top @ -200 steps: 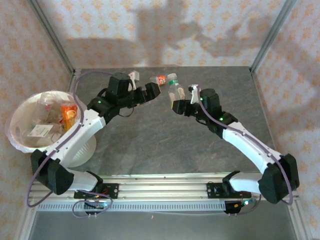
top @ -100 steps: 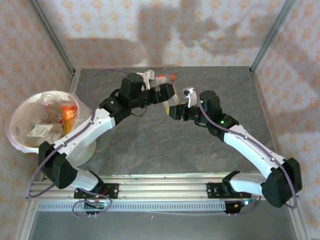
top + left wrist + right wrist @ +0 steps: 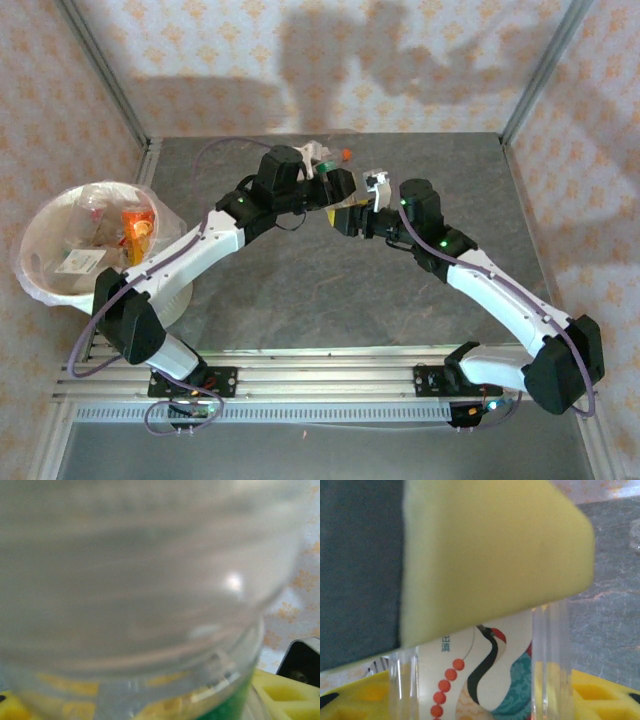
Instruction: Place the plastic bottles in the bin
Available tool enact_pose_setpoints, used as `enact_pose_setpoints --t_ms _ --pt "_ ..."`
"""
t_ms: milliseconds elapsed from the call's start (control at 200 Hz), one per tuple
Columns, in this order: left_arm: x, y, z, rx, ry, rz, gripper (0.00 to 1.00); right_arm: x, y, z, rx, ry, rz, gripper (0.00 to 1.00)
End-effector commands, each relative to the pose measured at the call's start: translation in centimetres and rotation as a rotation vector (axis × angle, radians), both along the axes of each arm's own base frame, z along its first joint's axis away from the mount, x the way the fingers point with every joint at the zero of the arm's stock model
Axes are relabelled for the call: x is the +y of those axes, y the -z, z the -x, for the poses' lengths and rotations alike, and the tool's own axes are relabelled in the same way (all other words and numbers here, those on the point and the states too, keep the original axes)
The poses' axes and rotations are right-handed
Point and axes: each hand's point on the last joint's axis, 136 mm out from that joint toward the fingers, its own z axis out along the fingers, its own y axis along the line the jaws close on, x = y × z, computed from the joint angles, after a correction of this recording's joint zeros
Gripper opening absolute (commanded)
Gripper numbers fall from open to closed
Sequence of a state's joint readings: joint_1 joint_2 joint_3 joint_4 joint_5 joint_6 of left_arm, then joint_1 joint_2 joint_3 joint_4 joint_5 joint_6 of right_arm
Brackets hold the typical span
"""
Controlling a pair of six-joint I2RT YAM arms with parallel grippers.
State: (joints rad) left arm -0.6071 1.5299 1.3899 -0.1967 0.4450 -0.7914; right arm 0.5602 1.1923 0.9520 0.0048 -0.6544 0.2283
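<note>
The right end effector (image 3: 351,216) pinches a small clear plastic bottle with a white label of red beads and teal print (image 3: 485,680), one yellow pad (image 3: 490,555) pressed on its side. The left end effector (image 3: 337,188) sits just beside the right one. A blurred clear bottle wall (image 3: 150,580) lies right against its camera, and I cannot tell whether its fingers grip. Just beyond it, an orange-capped clear bottle (image 3: 346,155) lies over the grey counter (image 3: 300,290). Well to its left stands the round pale lined bin (image 3: 40,225), holding an orange-labelled bottle (image 3: 135,228) among others.
</note>
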Motion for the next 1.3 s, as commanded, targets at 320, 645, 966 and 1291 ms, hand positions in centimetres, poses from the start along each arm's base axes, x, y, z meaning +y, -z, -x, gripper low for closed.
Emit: enact_pose_setpoints --t_ms 320,645,966,1291 --pt "17.5 -9.8 2.5 -0.234 -0.458 -0.506 0.61 -1.3 -5.6 1.2 -0.191 0.018 -0.017 0.99" --pt "36.7 -17.9 13.5 -0.3 -1.076 -1.08 0.63 -5.6 -3.6 -2.1 -0.215 0.32 0.119 0.99" --pt "45.0 -13.2 17.4 0.105 -1.232 -1.227 0.63 -5.1 -3.2 -3.6 -0.175 0.345 0.116 0.99" --pt "49.2 -10.2 21.2 0.394 -1.385 -1.293 0.63 -4.3 -2.9 -3.9 -0.14 0.306 0.16 0.99"
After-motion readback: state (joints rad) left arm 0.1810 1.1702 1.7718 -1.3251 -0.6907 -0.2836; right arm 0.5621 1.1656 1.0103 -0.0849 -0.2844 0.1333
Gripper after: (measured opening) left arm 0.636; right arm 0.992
